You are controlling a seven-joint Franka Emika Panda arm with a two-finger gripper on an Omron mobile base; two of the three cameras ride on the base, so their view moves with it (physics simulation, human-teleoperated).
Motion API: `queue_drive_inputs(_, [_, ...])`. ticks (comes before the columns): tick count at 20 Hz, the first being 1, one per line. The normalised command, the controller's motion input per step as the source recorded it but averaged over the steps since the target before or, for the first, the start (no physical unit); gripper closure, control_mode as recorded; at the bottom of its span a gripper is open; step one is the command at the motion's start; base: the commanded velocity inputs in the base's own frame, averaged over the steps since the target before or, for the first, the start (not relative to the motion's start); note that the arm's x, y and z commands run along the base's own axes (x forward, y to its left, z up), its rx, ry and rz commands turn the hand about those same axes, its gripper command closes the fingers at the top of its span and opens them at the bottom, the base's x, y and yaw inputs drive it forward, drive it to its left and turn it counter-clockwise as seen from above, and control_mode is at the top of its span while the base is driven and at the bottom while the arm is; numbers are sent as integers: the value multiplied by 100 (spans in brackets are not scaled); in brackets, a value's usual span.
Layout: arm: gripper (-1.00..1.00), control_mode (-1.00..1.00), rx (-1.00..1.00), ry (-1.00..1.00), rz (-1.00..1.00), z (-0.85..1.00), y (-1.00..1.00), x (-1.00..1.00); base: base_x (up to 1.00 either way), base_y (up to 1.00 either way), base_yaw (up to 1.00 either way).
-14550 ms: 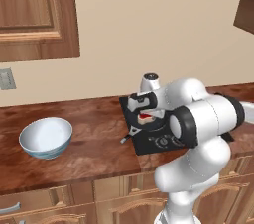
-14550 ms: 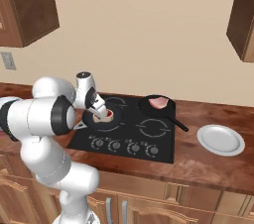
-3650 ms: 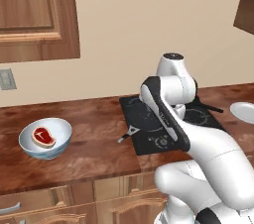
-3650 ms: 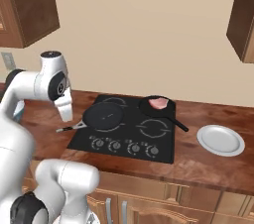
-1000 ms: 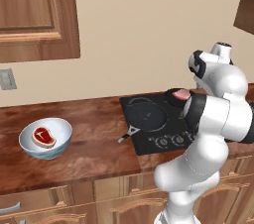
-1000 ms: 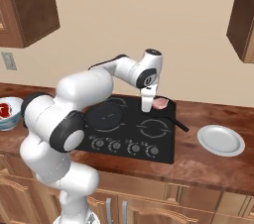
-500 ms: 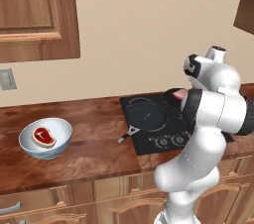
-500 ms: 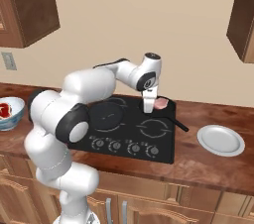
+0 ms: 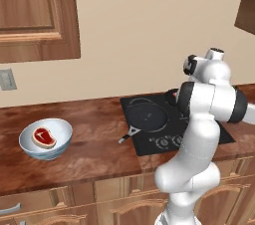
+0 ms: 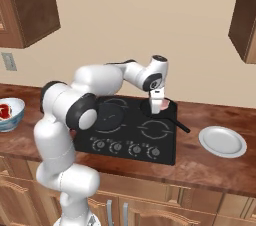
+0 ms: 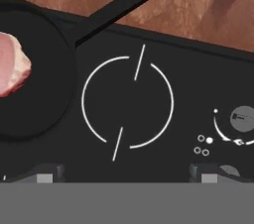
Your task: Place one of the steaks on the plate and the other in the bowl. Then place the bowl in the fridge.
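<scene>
Gripper [image 10: 157, 111] hangs jaws wide over cooktop, short of steak [image 10: 163, 105] in far pan [image 11: 34, 69]; other steak in bowl [image 9: 46, 138] at left; shd centre on meat, drop straight, pinch across narrow width.

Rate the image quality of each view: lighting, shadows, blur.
Left base view: flat even light, sharp, soft shadow under the bowl. Right base view: equally crisp, no glare on the plate. Hand view: the steak in the pan is soft-edged and cut off at the frame edge.

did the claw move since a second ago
Yes. In the right base view the claw has dropped lower toward the steak in the frying pan.
</scene>
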Motion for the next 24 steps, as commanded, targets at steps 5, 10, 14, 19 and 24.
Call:
queue_drive_inputs(5, [-100, -100, 1, 0, 5, -26, -5, 34, 0, 0, 0])
queue_drive_inputs(10, [-100, -100, 1, 0, 3, -31, -1, 40, 0, 0, 0])
queue_drive_inputs(14, [-100, -100, 2, 0, 2, -24, -3, 45, 0, 0, 0])
queue_drive_inputs(19, [-100, -100, 4, 0, 2, -25, -6, 40, 0, 0, 0])
queue_drive_inputs(24, [-100, -100, 3, 0, 1, -25, -5, 35, 0, 0, 0])
